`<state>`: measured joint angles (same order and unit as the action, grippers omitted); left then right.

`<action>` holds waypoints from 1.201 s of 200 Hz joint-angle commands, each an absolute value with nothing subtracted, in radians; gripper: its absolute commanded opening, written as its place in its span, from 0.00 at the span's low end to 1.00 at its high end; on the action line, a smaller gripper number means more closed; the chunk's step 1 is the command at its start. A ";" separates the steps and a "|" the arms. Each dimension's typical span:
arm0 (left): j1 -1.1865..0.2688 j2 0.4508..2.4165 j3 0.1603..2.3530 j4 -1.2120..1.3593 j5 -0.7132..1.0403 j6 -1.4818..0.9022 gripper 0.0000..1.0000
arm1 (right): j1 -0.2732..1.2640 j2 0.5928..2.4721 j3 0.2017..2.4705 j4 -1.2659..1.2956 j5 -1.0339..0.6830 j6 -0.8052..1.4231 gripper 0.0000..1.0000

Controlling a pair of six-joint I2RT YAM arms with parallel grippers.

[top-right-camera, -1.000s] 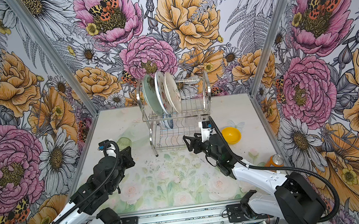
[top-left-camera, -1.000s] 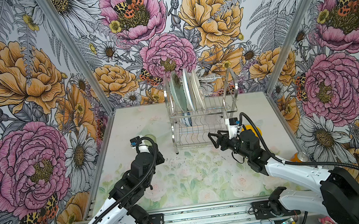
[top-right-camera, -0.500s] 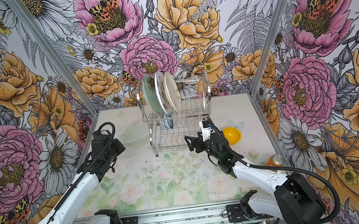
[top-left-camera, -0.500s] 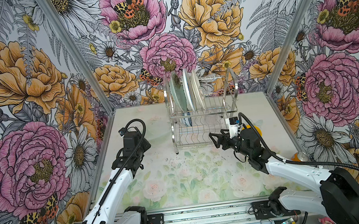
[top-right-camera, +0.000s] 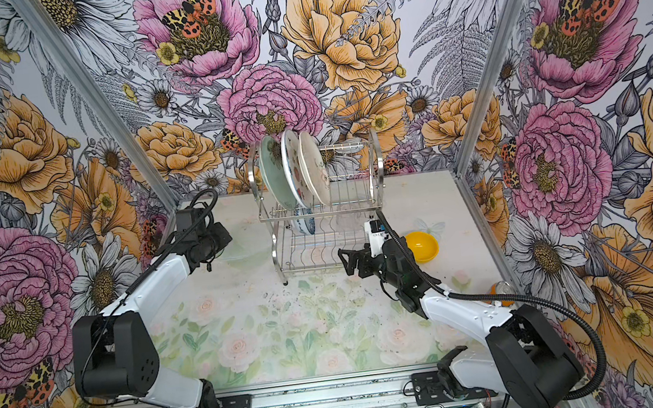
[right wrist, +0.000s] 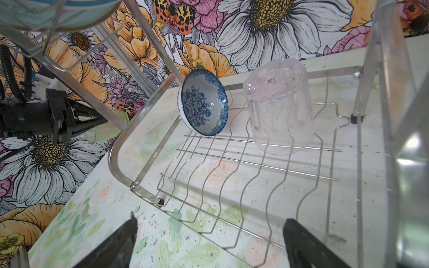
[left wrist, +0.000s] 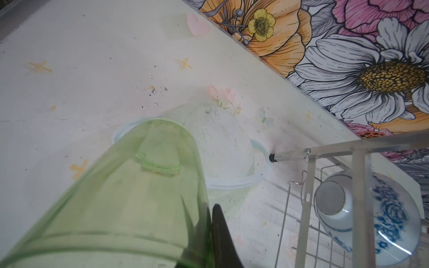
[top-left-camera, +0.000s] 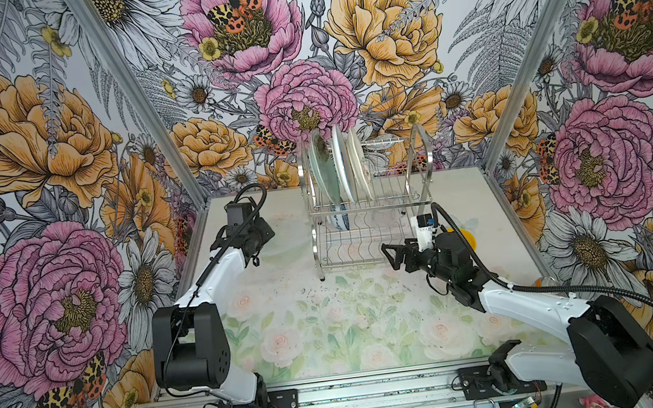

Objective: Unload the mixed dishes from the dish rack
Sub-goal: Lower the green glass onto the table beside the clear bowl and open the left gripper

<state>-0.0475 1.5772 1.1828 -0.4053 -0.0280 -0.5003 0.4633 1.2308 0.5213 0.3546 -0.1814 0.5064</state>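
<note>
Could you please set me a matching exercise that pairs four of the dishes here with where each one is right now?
Things:
1. green tumbler
2. clear tumbler
3. blue-and-white bowl
4. yellow bowl

Places:
A. on the table, right of the dish rack
B. upside down on the rack's lower shelf
C. held by the left gripper
D. standing on its edge on the lower shelf

Pairs: 1-C, 2-B, 3-D, 4-A
</note>
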 commanded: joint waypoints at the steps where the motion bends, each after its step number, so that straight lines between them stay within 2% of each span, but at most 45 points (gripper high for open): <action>1: -0.012 1.619 1.301 -0.527 -0.020 -0.414 0.00 | 0.453 1.241 0.541 0.367 -0.218 0.507 1.00; 78: 0.022 1.907 1.573 -0.744 0.007 -0.336 0.00 | 0.432 1.185 0.511 0.367 -0.233 0.512 0.99; 146: 0.022 2.004 1.677 -0.800 0.019 -0.314 0.00 | 0.423 1.199 0.513 0.368 -0.233 0.527 0.98; 155: 0.022 2.015 1.689 -0.812 0.018 -0.310 0.04 | 0.424 1.202 0.513 0.367 -0.233 0.529 0.98; 168: 0.022 2.026 1.701 -0.819 0.016 -0.305 0.18 | 0.423 1.204 0.515 0.367 -0.237 0.529 0.98; 212: 0.017 2.028 1.727 -0.819 -0.006 -0.288 0.29 | 0.422 1.199 0.512 0.367 -0.244 0.532 0.98; 231: 0.014 2.018 1.739 -0.819 -0.019 -0.287 0.40 | 0.422 1.191 0.508 0.367 -0.244 0.531 0.98; 240: 0.011 2.010 1.742 -0.818 -0.031 -0.284 0.41 | 0.420 1.190 0.507 0.367 -0.244 0.531 0.98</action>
<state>0.0174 2.0125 1.7126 -0.8120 0.0067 -0.2993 0.4301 1.1999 0.5194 0.3546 -0.2333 0.5232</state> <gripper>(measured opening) 0.391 0.982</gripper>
